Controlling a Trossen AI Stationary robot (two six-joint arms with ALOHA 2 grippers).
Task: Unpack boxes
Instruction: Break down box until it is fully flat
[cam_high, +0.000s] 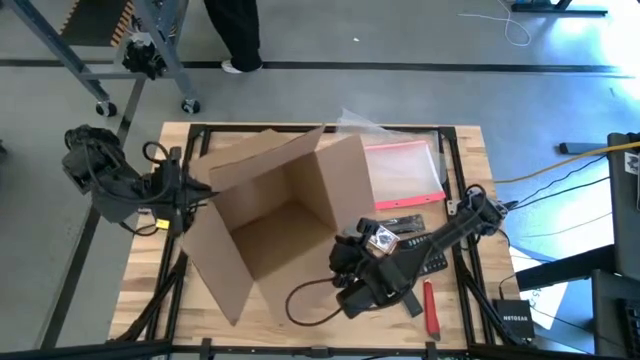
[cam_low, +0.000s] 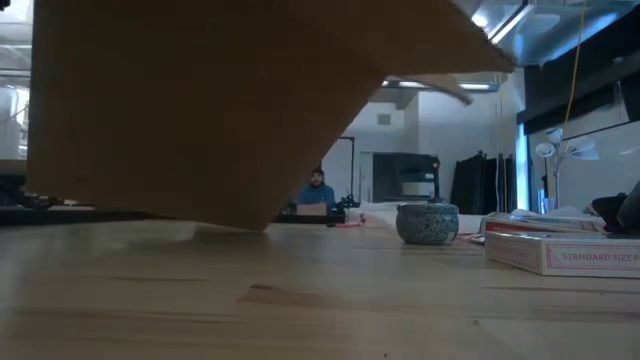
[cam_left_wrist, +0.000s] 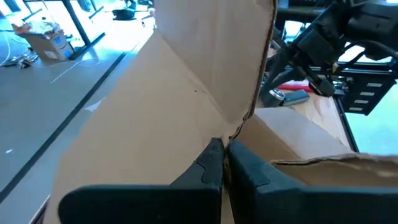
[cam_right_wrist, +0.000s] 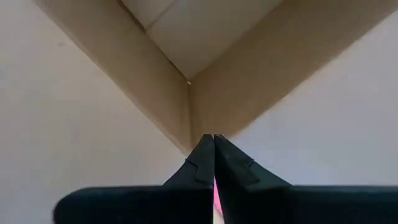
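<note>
The brown cardboard box lies open and tilted in the middle of the table. In the low view its lower edge rests on the tabletop and the rest rises clear. My left gripper is at the box's left side, shut on its cardboard. My right gripper reaches in from the near right. In its wrist view the shut fingers point into an inner corner of the box. A thin pink sliver shows low between them; what it is cannot be told. My left gripper pinches a cut edge of the box's left wall or flap between its two fingers, coming level from the table's left. The panel stands up above the fingers, and that side of the box is tilted up. My right gripper's tips are close to the box's inner corner; whether they touch it, I cannot tell.
A clear pouch with a pink-red edge lies behind the box on the right. A small printed carton, a black flat item, a red-handled tool and a grey bowl lie by the right arm. A person stands beyond the far edge.
</note>
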